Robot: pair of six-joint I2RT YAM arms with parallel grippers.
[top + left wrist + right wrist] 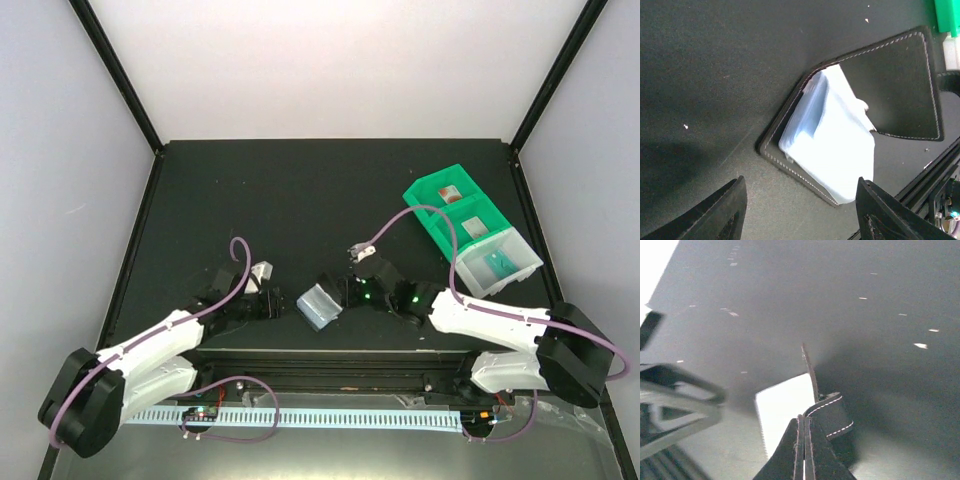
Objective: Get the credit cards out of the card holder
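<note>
My right gripper (803,424) is pinched shut on the flap of the card holder (827,145), which lies open mid-table. My left gripper (262,296) hangs wide and empty beside it. Cards (497,263) seem to sit in the trays (428,222); I cannot tell whether any remain inside the holder.

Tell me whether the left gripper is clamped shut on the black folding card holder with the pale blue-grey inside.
No, the left gripper is open, its jaws wide apart and neither pressing the card holder.
</note>
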